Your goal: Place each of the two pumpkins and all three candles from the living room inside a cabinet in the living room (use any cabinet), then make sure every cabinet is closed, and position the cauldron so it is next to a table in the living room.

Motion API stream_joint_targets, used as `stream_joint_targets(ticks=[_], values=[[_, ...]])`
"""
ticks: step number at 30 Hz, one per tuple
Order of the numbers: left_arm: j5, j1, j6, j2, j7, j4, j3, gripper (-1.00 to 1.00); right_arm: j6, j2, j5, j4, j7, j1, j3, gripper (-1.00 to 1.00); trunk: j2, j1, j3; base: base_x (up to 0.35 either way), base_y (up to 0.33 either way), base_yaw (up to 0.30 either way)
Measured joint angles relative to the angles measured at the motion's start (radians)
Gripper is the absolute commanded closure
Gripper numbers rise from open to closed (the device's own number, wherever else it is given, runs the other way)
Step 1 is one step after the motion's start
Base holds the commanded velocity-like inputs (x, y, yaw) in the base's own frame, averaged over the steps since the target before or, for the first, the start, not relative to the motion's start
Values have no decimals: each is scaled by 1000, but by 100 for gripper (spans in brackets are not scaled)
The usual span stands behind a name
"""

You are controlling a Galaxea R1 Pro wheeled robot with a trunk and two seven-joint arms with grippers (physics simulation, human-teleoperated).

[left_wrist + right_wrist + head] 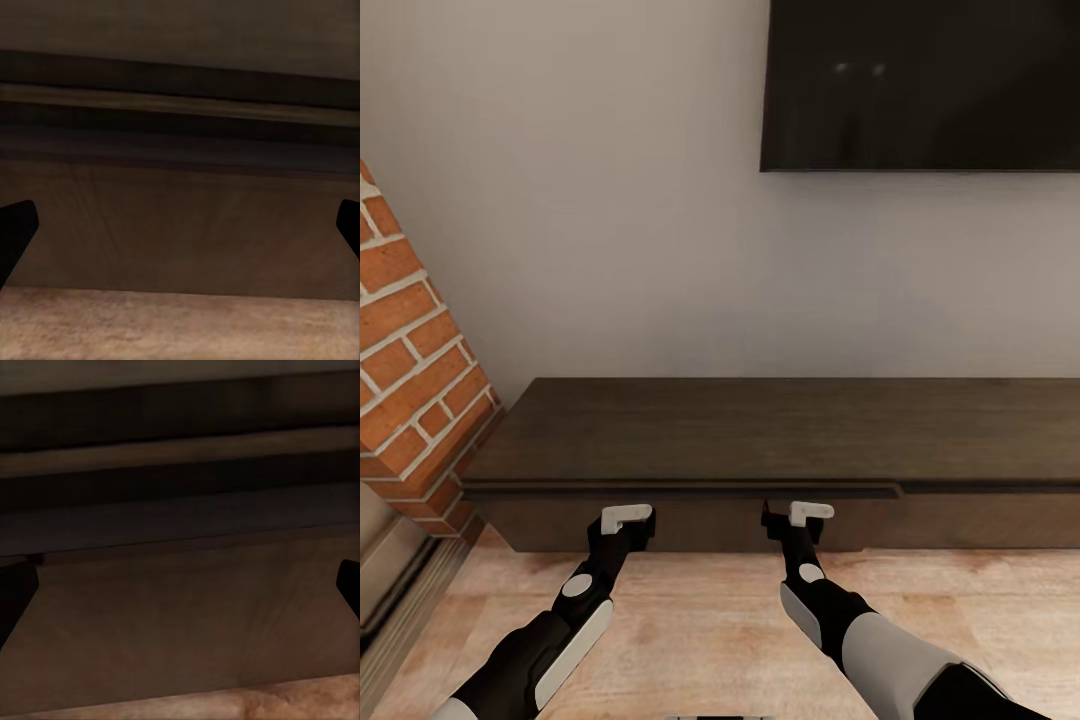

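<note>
- The cabinet [780, 430] is a long, low, dark brown wood unit standing against a pale wall, with its flat top bare.
- A dark screen [920, 85] hangs on the wall above the cabinet, toward its right part.
- A red brick column [410, 370] stands just beside the cabinet's left end.
- A light wooden floor [720, 630] runs in front of the cabinet.
- The left end effector [626, 522] is held low, right at the cabinet's front face under the top's overhanging lip; whether it touches the wood cannot be told.
- In the left wrist view, its two dark fingertips [16, 232] sit far apart at the picture's edges with nothing between them, so its jaws are spread wide, facing the brown front panel [180, 225].
- The right end effector [796, 518] is at the same height, just beside the left one and also close to the cabinet's front.
- In the right wrist view, its fingertips [15, 592] are likewise wide apart and empty, facing the front panel [187, 615] and the dark gap beneath the top.
- The left drawer front in view stands slightly out from the one to its right.
</note>
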Motion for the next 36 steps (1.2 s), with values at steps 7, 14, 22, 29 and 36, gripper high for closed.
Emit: stream_joint_targets(ticks=[7,14,22,29,36], values=[[0,0,0,0,0,0,0,-100,0,0,0,0,0,0,-1,-100,0,0,0,-42,0,0],[0,0,0,0,0,0,0,-100,0,0,1,0,0,0,-1,-100,0,1,0,-306,0,0],[10,0,19,3,2,-16,12,-100,33,0,2,-7,2,0,0,-100,0,1,0,-334,0,0],[13,0,328,7,6,-143,93,-100,235,0,3,-52,1,0,-4,-100,0,1,0,-333,0,0],[14,0,752,0,7,-232,263,-100,536,-1,-2,-156,4,-1,-91,-100,0,0,0,-114,0,0]])
